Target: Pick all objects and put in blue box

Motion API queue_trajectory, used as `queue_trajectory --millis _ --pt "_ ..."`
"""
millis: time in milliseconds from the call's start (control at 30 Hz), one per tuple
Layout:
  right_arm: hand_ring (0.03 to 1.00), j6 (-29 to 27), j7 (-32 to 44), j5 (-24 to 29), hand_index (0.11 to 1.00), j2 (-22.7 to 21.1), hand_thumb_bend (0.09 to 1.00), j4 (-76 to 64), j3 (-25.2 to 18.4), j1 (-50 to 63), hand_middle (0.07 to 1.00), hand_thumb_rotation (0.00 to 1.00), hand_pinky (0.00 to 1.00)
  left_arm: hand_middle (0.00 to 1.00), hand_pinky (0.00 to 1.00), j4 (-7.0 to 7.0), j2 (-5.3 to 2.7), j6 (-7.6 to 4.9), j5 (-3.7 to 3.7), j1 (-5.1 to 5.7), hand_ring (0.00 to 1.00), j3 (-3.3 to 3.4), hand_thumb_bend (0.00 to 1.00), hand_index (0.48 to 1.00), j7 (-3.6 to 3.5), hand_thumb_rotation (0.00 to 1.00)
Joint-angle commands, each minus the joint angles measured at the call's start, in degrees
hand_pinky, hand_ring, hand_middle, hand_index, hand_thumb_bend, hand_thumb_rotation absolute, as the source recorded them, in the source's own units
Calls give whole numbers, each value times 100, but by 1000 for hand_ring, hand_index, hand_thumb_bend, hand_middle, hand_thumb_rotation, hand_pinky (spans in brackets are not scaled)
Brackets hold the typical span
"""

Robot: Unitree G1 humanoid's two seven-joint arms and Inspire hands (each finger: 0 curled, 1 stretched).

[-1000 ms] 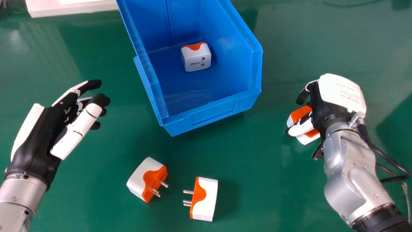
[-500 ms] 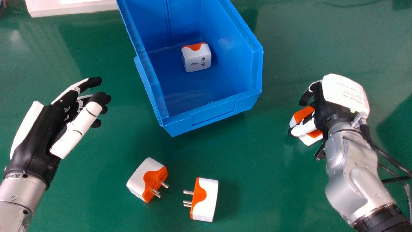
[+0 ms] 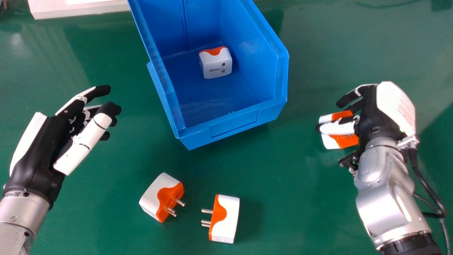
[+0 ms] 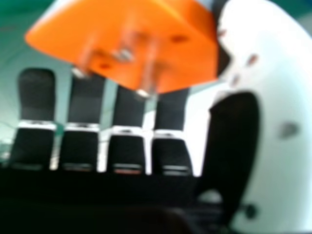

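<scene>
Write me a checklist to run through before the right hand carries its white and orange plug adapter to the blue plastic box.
1. Right hand has the white and orange plug adapter between thumb and fingers: ok.
2. Held adapter raised off the green table: ok.
3. Blue plastic box has bare floor beside the adapter inside: ok.
4. Left hand outside the box, off to its left: ok.
5. All loose adapters picked up: not ok; a left one and a right one lie on the table.
</scene>
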Motion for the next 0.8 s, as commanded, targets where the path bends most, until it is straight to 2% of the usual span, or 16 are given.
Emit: queue_trajectory --millis 0,267,567,767 --pt "425 26 -220 72 532 87 492 -372 -181 66 522 0 345 767 695 -168 41 -43 -45 36 744 91 632 858 23 790" --pt "417 359 -252 117 531 228 491 -917 -242 214 512 0 324 765 696 -146 68 -39 -35 19 742 109 631 858 14 773" --pt "405 370 -305 202 542 296 490 -1141 -341 279 494 0 322 763 697 -158 94 -16 2 6 740 107 632 858 24 759" --pt "405 365 -285 177 551 252 489 -1053 -298 312 496 0 317 763 697 -106 103 -51 28 -11 740 100 633 857 32 756"
